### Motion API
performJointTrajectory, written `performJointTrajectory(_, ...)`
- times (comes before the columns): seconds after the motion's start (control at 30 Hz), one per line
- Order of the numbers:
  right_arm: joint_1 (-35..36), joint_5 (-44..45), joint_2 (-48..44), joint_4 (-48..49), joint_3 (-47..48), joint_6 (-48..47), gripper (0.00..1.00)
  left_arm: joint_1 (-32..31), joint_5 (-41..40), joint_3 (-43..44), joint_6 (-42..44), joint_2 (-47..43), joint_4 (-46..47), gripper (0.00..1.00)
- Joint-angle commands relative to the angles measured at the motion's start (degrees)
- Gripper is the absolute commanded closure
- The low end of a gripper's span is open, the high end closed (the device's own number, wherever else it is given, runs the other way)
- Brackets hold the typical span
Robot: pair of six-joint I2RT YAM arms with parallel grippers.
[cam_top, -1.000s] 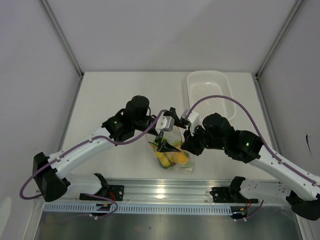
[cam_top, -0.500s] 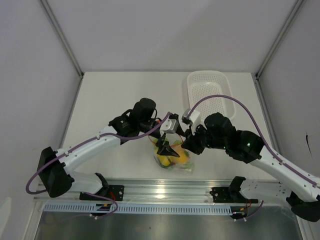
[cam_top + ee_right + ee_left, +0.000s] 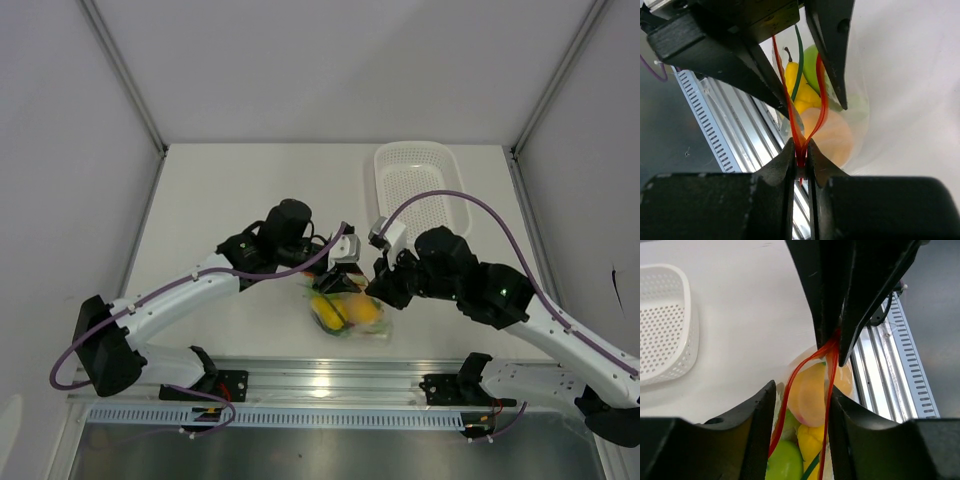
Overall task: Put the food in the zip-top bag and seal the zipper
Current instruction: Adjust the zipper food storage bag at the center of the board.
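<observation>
The left arm (image 3: 165, 296) and right arm (image 3: 560, 332) share one build: glossy white link shells between bulky black joint housings, each ending in a black base block. A purple cable (image 3: 440, 194) loops loosely along each arm. The fingers (image 3: 757, 432) are matte black, tapered wedges with smooth flat inner faces.

Basket (image 3: 415, 178): white perforated plastic, rounded rectangle, open side up, on the far right of the surface, long side running near to far.
Surface (image 3: 230, 180): pale and matt, carrying the basket (image 3: 665, 325); it also shows in the right wrist view (image 3: 910, 75).
Rail (image 3: 330, 380): silver aluminium profile along the near edge, running left to right.
Slotted strip (image 3: 330, 417): white, parallel to the rail, just nearer than it.
Walls (image 3: 330, 60): plain pale grey panels on the left, far and right.
Struts (image 3: 125, 75): slim metal bars meeting the far corners.
</observation>
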Motion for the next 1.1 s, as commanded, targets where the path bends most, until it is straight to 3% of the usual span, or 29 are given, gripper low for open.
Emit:
performJointTrajectory(0.0,-0.3,0.2,-0.9,3.3,0.7,-0.9,1.0,-0.3,-3.3,1.1,0.1,-1.2,-0.6,0.58)
performJointTrajectory(0.13,-0.3,1.4,-0.5,3.3,0.7,-0.7,1.0,-0.3,-3.9,2.8,0.6,-0.6,-4.7,0.74)
performJointTrajectory(0.3,-0.3,2.8,-0.3,4.1,0.2,0.2,1.0,-0.3,-5.1,1.6,-1.7,-1.9,-5.2,0.79)
performJointTrajectory(0.33,-0.3,2.9,-0.2,4.4,0.1,0.4,1.0,-0.3,-6.4,1.4,-2.6,-2.2,-4.5,0.91)
performJointTrajectory(0.37,-0.4,3.0,-0.1,4.7,0.0,0.7,0.94,-0.3,-7.8,0.5,-4.6,-2.4,-4.0,0.99)
performJointTrajectory(0.43,-0.3,3.8,0.0,5.6,-0.5,1.7,0.77,-0.2,-10.8,0.3,-6.3,-2.5,-3.5,0.99)
performJointTrajectory(0.47,-0.4,4.0,0.2,5.8,-0.6,1.8,0.6,-0.2,-11.0,0.4,-7.9,-2.4,-3.6,0.99)
performJointTrajectory(0.53,-0.4,4.9,0.0,6.6,-1.0,2.6,0.48,-0.2,-10.9,0.5,-9.6,-1.9,-4.3,0.99)
performJointTrajectory(0.57,-0.5,5.3,-0.1,6.7,-1.3,3.7,0.35,-0.2,-10.6,0.7,-10.7,-1.7,-4.7,0.99)
performJointTrajectory(0.6,-0.4,6.1,-0.4,6.9,-1.6,4.5,0.3,-0.2,-10.4,0.5,-11.5,-1.6,-5.0,0.99)
performJointTrajectory(0.63,-0.4,8.6,-0.8,7.2,-2.0,5.4,0.09,-0.2,-10.8,0.2,-13.1,-1.5,-4.9,0.99)
performJointTrajectory(0.67,-0.6,9.9,-2.2,7.6,-3.3,7.1,0.01,-0.2,-10.6,0.2,-13.7,-1.5,-5.0,0.99)
performJointTrajectory(0.97,-0.7,12.2,-13.2,15.3,-15.1,12.4,0.01,-0.1,-6.3,-1.7,-21.9,-3.4,-2.4,0.99)
performJointTrajectory(1.07,-0.6,9.9,-14.3,17.8,-17.5,13.6,0.09,0.1,-5.8,-1.6,-24.3,-3.3,-2.5,0.99)
